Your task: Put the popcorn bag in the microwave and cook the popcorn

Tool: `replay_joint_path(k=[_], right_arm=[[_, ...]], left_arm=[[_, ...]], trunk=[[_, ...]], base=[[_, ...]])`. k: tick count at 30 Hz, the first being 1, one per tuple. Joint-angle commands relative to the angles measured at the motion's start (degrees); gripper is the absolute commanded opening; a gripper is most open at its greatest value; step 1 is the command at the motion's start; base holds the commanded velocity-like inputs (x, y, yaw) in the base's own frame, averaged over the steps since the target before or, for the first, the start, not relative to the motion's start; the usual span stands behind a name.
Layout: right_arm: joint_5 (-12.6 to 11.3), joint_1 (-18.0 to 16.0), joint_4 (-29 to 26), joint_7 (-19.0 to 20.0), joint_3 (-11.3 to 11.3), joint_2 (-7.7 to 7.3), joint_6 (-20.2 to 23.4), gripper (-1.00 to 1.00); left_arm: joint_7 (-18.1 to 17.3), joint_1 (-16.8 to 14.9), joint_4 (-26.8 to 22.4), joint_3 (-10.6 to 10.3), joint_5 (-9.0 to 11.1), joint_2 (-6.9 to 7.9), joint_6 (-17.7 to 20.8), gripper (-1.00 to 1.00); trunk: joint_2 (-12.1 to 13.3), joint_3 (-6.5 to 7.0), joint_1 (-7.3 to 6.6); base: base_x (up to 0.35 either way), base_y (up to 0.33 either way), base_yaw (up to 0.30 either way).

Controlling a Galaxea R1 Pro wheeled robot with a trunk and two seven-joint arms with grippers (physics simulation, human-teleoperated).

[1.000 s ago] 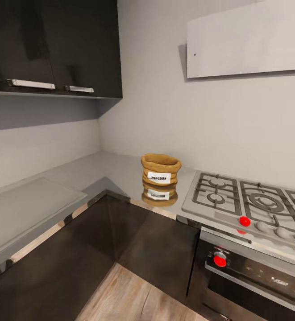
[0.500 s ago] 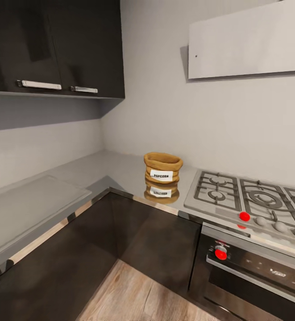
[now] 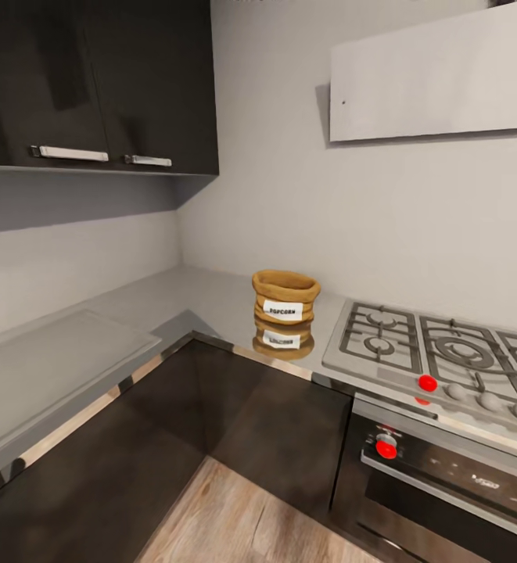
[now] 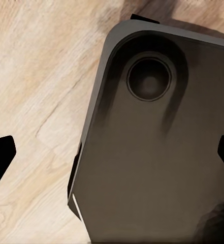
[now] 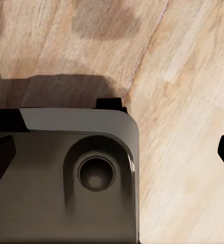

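Popcorn bag (image 3: 285,297) upright on countertop (image 3: 188,301) beside stove (image 3: 438,356), both grippers' (image 4: 112,157) (image 5: 112,162) jaws released, over wood floor (image 4: 35,86) and robot base (image 4: 152,168).

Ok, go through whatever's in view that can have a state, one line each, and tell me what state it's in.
Squat mustard-tan popcorn bag: upright on the countertop, top open, white label facing out.
Reflective brushed-steel grey countertop: carries the bag beside the hob.
Dark upper wall cabinets: doors closed.
Steel gas hob: no flame visible.
Black built-in oven: door closed.
Left tool: fingertips spread apart, nothing between.
Right tool: fingertips spread apart, nothing between.
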Motion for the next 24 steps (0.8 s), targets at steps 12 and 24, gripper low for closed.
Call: replay_joint_path(k=[12, 24], right_arm=[[-0.13, -0.07, 0.21, 0.35, -0.12, -0.27, -0.29, 1.00], [-0.12, -0.07, 0.18, 0.35, -0.03, -0.36, -0.34, 1.00]], left_arm=[[0.11, 0.02, -0.09, -0.03, 0.24, 0.13, -0.13, 1.00], [0.02, 0.02, -0.09, -0.07, 0.22, 0.13, -0.17, 1.00]], trunk=[[2.79, 1.21, -1.54], [7.60, 3.37, -4.18]], base=[[0.000, 0.000, 0.000], [0.000, 0.000, 0.000]])
